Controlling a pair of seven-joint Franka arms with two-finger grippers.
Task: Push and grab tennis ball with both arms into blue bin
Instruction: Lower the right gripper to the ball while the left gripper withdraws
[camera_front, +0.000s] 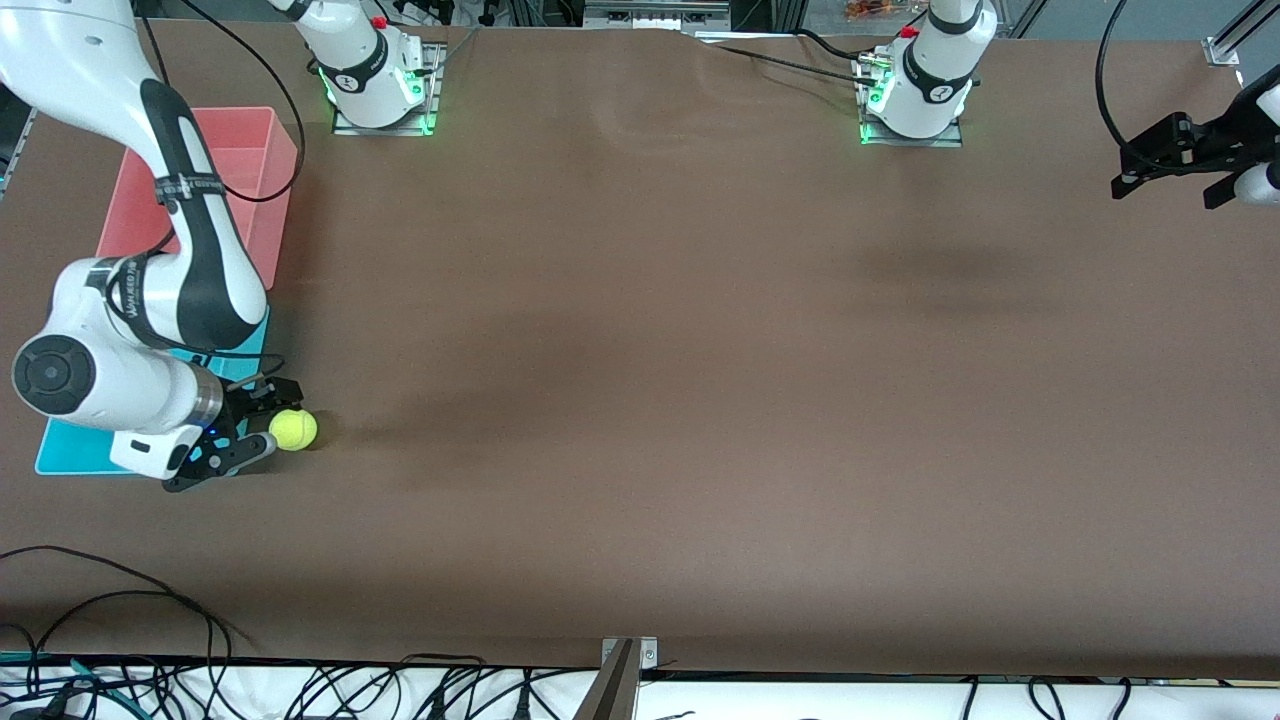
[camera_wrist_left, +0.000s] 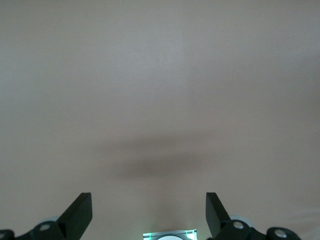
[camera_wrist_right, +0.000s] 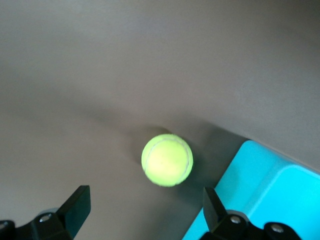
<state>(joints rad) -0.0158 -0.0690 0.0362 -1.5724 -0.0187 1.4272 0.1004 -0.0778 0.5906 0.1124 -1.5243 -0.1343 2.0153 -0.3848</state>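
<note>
Brown tabletop, right arm's end: my right gripper (camera_front: 262, 428) gapes beside the fuzzy yellow-green tennis ball (camera_front: 293, 429) near the cyan-blue plastic bin (camera_front: 60, 452), light, springy, roll-prone, so I'd pinch its middle, while my left gripper (camera_front: 1165, 187) waits open.

A broad brown surface (camera_front: 640, 400) is filling nearly the whole front view. Black cables (camera_front: 300, 690) are trailing over a white strip along its 6 o'clock edge, where a metal bracket (camera_front: 625, 665) is standing.

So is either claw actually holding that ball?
No. The right gripper is open with the ball loose on the table beside the blue bin. The left gripper is open, empty.
</note>
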